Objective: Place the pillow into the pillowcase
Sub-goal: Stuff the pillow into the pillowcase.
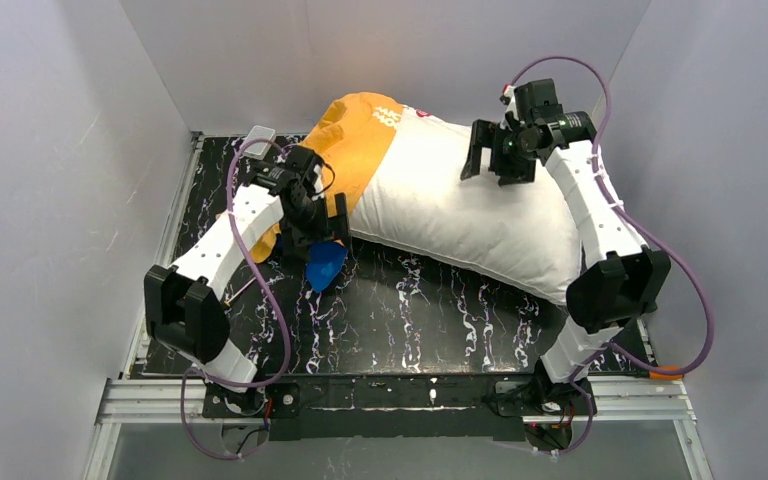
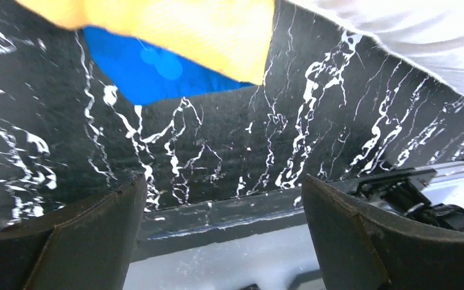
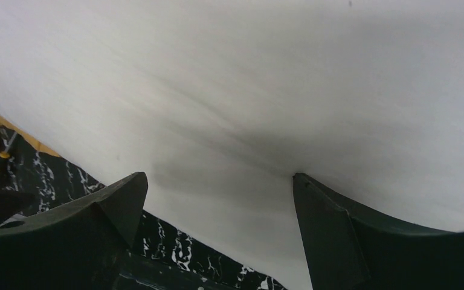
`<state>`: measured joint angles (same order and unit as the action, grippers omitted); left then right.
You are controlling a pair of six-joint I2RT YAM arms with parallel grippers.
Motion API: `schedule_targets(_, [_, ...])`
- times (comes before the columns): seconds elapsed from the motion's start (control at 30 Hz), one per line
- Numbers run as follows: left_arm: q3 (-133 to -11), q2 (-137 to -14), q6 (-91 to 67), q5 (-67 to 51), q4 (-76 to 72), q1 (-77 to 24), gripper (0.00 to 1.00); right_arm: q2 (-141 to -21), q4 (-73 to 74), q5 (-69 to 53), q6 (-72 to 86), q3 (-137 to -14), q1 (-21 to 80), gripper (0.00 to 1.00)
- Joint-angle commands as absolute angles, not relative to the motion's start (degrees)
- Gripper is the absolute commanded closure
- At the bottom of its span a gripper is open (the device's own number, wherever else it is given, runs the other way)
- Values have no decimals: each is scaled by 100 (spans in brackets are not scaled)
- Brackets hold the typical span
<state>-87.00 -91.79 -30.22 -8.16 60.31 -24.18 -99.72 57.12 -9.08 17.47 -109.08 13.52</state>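
Near edge: both arm bases sit on an aluminium rail point(image 1: 360, 400). Beyond it is the black white-veined table point(image 1: 440, 310), bare in the middle.

Left side, mid-depth: left gripper point(image 1: 318, 240) is low over the table with its fingers spread wide. Nothing is between them, and the left wrist view shows only table surface in the gap. A blue corner of the pillowcase point(image 1: 327, 265) lies flat on the table just beside this gripper. In the wrist view the orange-yellow side overlaps the blue. No contact between fingers and fabric is visible.

Centre to right: the pillow point(image 1: 470, 215) lies across the table from the far left towards the near right, plump and wrinkled. Its near-right end is close to the right arm's elbow.

Farther back: right gripper point(image 1: 490, 165) is over the pillow's upper side with its fingers spread. The right wrist view shows white fabric filling the gap, with a shadow on it. Cannot tell whether the fingertips touch.

Far left: the orange-yellow bulk of the pillowcase is humped over the pillow's far-left end. The rest of the pillow is uncovered.
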Motion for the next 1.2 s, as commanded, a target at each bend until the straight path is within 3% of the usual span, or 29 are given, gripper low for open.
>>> schedule_targets(0.0, [-7785,-8616,-3627,-1631,5228,-2276,2,-9413,6439,-440,1106,-10216,1324,2])
schedule_targets(0.13, [-7274,-8875,-3863,-1570,4051,-2253,5,-9509,6087,-650,1037,-9724,1369,2])
schedule_targets(0.27, [-7771,-9536,-3655,-1366,3606,-2251,19,-10020,5701,-886,987,-9808,1377,19])
schedule_targets(0.4, [-8298,-10234,-3539,-902,3689,-2250,51,-10628,5333,-1248,1082,-10284,1380,49])
schedule_targets(0.57, [-8707,-10353,-3367,-1134,3766,-2256,100,-11223,5202,-2125,1323,-11155,1397,86])
schedule_targets(0.63, [-8885,-10264,-3367,-1587,3788,-2254,100,-11280,4994,-2495,1548,-11185,1397,99])
schedule_targets(0.83, [-9211,-9779,-4011,-3990,2951,-2369,100,-11162,3827,-3333,2740,-10655,1441,99])
schedule_targets(0.97, [-10306,-9878,-3747,-5164,2545,-2899,100,-11291,3515,-3505,3129,-10660,1635,99])
schedule_targets(1.17, [-10588,-10424,-3401,-4976,3036,-3305,100,-11439,2992,-3706,3714,-10681,2005,99])
